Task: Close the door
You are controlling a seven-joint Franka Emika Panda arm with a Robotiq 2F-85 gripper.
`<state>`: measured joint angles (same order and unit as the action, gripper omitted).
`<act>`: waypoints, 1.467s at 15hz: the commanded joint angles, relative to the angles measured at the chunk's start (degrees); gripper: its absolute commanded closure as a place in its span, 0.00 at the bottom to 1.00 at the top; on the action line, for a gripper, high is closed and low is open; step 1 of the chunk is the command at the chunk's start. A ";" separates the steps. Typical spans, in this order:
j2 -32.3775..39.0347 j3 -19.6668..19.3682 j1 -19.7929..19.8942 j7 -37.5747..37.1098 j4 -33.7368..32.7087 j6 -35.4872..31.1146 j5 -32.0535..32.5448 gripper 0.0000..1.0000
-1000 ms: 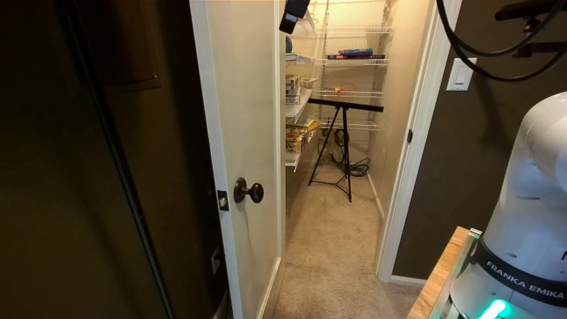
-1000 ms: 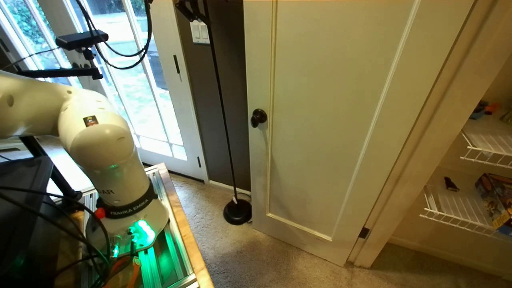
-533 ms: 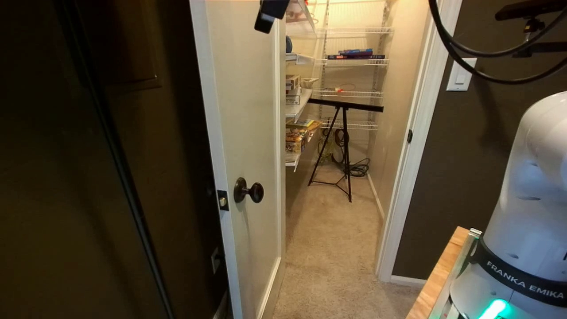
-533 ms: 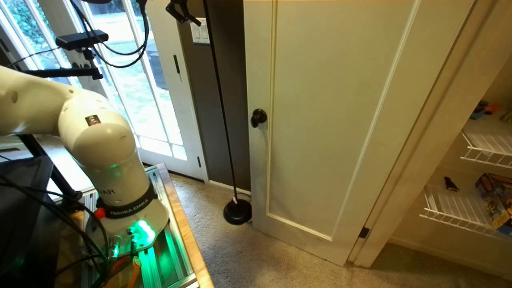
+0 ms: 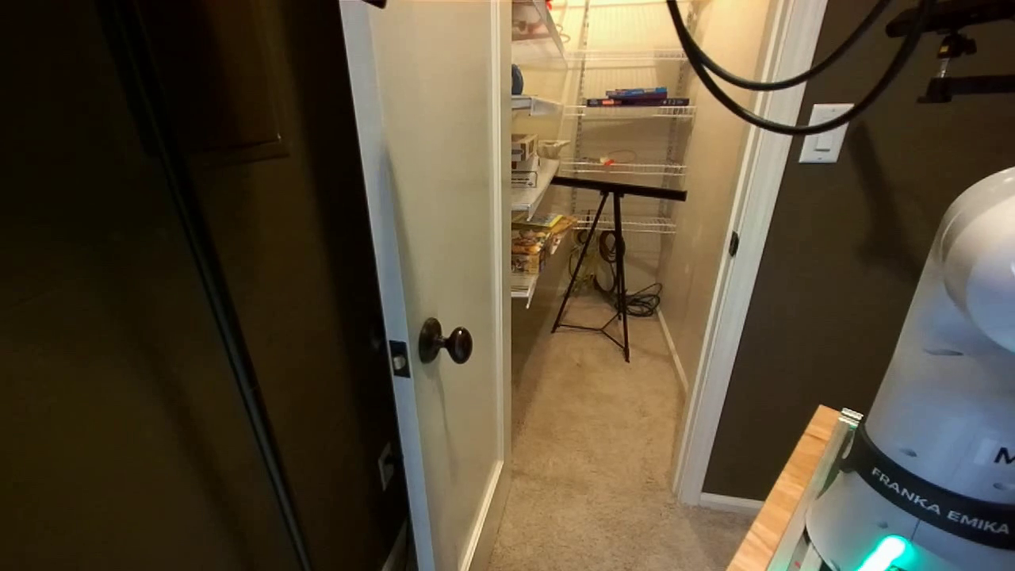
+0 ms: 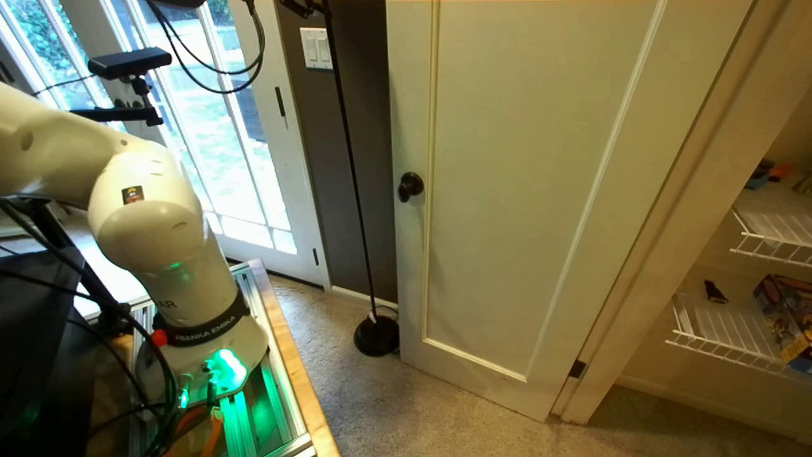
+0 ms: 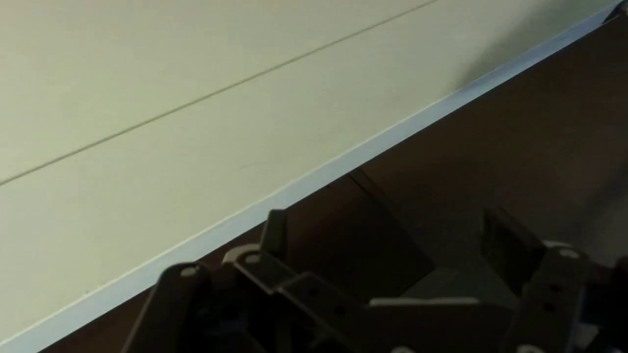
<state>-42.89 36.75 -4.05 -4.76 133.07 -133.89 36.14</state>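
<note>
I'm facing a white door standing open at its closet. The end effector, fingers spread, grasping nothing, is hovering near the door's edge; reaching behind too shallowly, it could be slipping off.

Carpet and a shelved closet suggest a home.

Daylight came in through the tall glass panes (so bright the lower ones washed out to white), while a warmer light filled the narrow closet. White wire shelves lined it, boxes stacked on some, and a black tripod stand stood on the beige carpet near coiled cords. Out where I stood, the walls were dark brown.
</note>
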 commanded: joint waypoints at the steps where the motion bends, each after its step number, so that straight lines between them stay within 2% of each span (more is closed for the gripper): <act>1: 5.24 4.47 5.26 -6.84 -5.59 -2.06 7.22 0.00; 5: 9.43 9.66 10.04 -14.85 -9.81 -1.05 15.63 0.00; 7: 11.86 12.04 12.04 -18.22 -11.94 1.48 19.67 0.00; 10: 16.25 14.28 12.79 -21.19 -14.77 7.81 24.04 0.00; 13: 20.85 14.89 11.47 -23.59 -16.79 14.12 28.88 0.00; 14: 23.06 13.38 9.10 -21.24 -17.55 15.83 27.34 0.00; 15: 20.68 11.04 6.73 -22.82 -14.86 14.69 28.43 0.00; 16: 22.05 10.79 6.06 -22.74 -15.49 15.88 28.36 0.00; 22: 24.40 10.35 5.10 -22.59 -16.83 16.88 28.35 0.00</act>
<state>-21.02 50.49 6.20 -26.21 116.72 -119.56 61.78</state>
